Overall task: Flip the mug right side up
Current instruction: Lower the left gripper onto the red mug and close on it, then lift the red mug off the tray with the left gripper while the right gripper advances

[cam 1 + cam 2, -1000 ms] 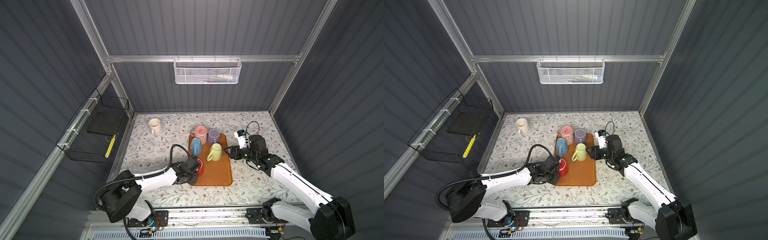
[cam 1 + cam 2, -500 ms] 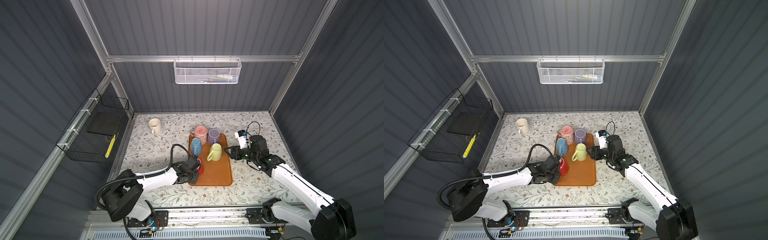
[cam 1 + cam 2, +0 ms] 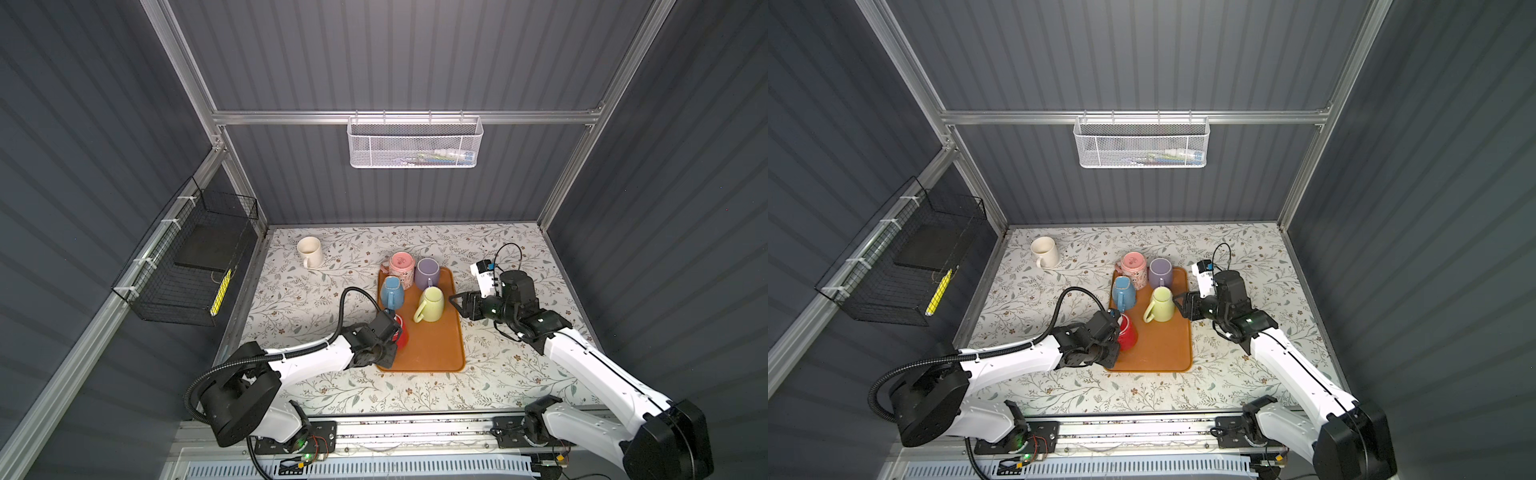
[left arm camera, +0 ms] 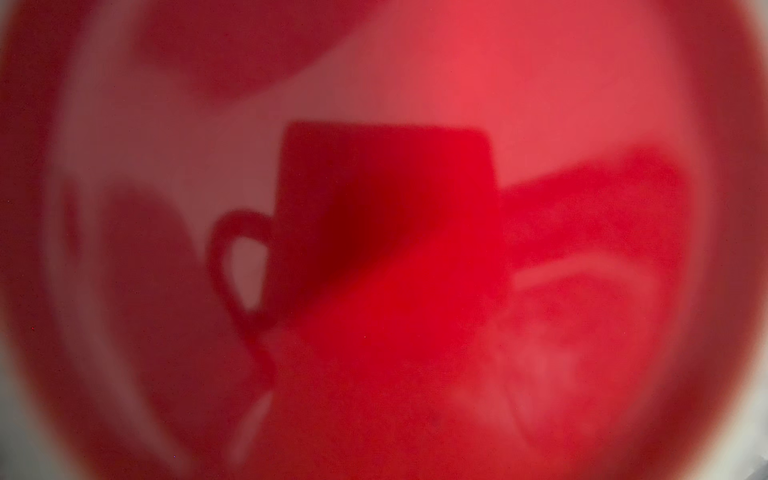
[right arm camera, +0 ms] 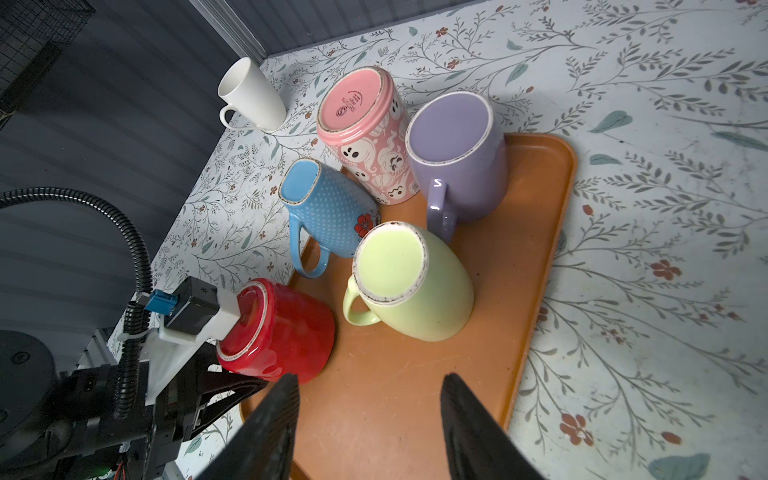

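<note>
The tray (image 3: 432,351) lies bare beside red mug (image 3: 402,336); blue mug (image 3: 391,293), green mug (image 3: 431,305) crowd behind

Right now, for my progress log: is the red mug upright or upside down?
Upside down: the red mug shows its ringed base on top, mouth down toward the orange tray. Lifted or resting: cannot tell.

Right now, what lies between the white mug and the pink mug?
Nothing. Only bare flowered table separates the white mug from the pink mug. This shows in both top views and the right wrist view.
</note>
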`<state>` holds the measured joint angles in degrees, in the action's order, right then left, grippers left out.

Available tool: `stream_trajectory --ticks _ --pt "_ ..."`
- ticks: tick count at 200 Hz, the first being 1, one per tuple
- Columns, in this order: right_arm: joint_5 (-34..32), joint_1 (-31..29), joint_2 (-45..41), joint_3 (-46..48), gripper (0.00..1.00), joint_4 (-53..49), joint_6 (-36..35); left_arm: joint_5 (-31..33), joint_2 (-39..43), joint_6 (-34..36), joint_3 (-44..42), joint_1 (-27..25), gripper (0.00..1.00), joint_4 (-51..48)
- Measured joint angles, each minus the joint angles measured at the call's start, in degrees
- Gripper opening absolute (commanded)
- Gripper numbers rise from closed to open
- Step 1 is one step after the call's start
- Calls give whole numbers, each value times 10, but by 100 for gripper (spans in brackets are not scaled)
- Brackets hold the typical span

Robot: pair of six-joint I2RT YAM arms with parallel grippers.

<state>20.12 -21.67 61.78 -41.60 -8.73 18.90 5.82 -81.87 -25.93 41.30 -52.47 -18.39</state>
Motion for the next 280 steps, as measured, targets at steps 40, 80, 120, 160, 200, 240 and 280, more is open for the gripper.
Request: stream_trajectory --ticks 40,80,120,160,200,240,280 --pt "0 0 0 0 57 -4 0 0 0 5 2 0 4 -4" --pt "0 0 0 0 57 -8 0 0 6 18 23 0 2 -22" --pt "0 0 0 0 57 -9 -1 0 6 31 27 0 0 -24" --pt "-12 0 -1 0 57 -17 -3 0 6 39 35 0 0 -26" --pt "-18 0 -1 0 57 -21 -7 5 10 52 58 0 0 -34" --pt "-22 0 -3 -1 57 -21 -10 11 26 65 74 0 0 -35" --pt "26 51 -34 17 57 2 11 11 29 80 104 0 0 -45"
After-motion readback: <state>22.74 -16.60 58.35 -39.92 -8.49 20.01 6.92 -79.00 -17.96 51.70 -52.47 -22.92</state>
